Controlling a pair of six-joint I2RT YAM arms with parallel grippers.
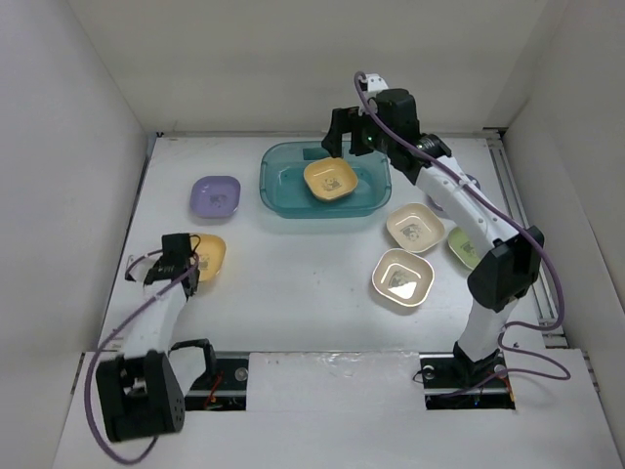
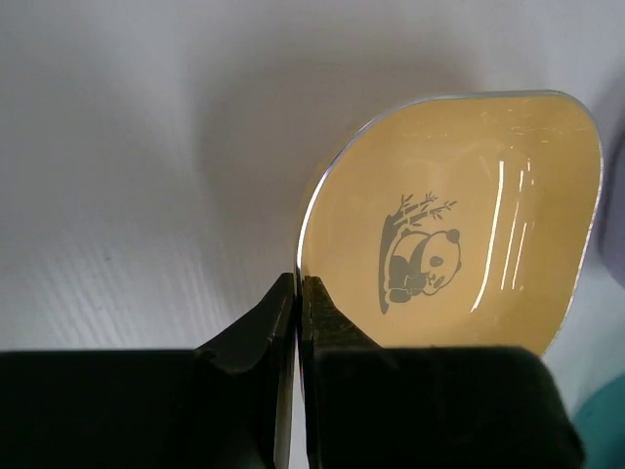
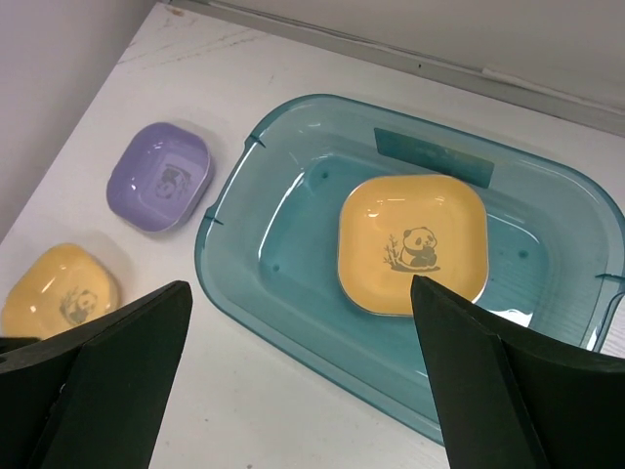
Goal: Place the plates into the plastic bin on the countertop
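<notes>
Left wrist: left pincer (image 2: 299,289) seemingly grips yellow plate (image 2: 459,220) by its rim.

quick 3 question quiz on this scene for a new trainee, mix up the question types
1. True or false: the plastic bin already holds one plate.
2. Which plate is pinched by the left gripper? A lavender plate, B orange-yellow plate, C cream plate
3. Fill in: the right gripper, above the bin, has its fingers ____.
Key: 1 true; 2 B, at its rim; 3 open.
</notes>
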